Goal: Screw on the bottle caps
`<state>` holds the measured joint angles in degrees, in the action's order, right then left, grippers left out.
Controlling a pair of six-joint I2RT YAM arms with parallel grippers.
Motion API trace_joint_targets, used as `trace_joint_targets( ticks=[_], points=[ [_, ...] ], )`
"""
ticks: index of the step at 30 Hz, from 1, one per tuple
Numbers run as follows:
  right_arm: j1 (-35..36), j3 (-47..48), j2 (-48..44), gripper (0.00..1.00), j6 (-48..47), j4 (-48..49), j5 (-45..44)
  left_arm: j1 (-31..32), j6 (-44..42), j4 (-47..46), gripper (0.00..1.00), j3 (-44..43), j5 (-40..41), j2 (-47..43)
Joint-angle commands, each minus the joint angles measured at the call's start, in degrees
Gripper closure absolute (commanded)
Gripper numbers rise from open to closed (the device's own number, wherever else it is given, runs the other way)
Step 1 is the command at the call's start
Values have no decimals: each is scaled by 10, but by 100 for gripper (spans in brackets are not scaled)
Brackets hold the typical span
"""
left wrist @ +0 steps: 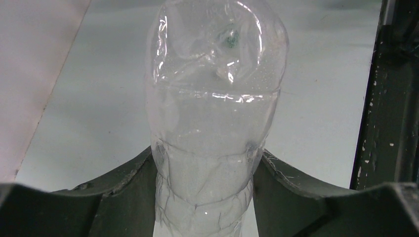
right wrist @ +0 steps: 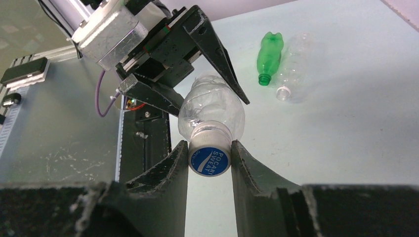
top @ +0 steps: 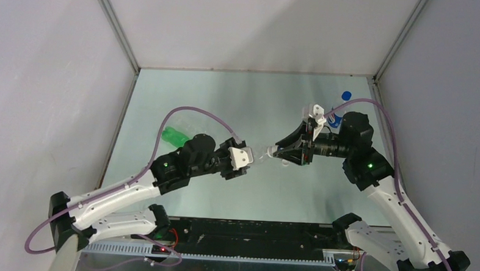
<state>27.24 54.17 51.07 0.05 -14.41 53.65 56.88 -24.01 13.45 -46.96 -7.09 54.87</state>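
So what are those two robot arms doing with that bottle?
They're putting a lid on it. The left tool holds the clear bottle sideways by its body. The right tool is shut around the white cap on the bottle's neck. I can't tell if it's screwed tight yet. A green bottle and another clear bottle lie on the table nearby.

Robot lab cell: white panel walls [top: 45, 72], aluminium struts [top: 116, 26], metal table [top: 227, 98], left arm [top: 113, 194] and right arm [top: 405, 210] bolted on.
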Motion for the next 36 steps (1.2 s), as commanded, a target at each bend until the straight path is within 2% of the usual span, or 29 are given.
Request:
trace_joint_targets(
  ticks=[1,8,15,24,31,36],
  points=[
    [4,18,12,100,-44,-13,40,6,-13,2,47,-49,-35,11],
    [4,18,30,100,-108,-58,72,7,-7,45,48,-86,-68,28],
    [6,18,49,100,-128,-83,101,7,5,14,48,-91,-86,31],
    [9,25,53,100,-155,-128,90,9,-1,-8,50,-98,-82,49],
    [10,25,61,100,-130,-136,60,11,-18,-49,51,-78,-45,53],
    [11,34,77,100,-55,-133,-3,16,-39,-89,51,-58,3,54]
  ],
)
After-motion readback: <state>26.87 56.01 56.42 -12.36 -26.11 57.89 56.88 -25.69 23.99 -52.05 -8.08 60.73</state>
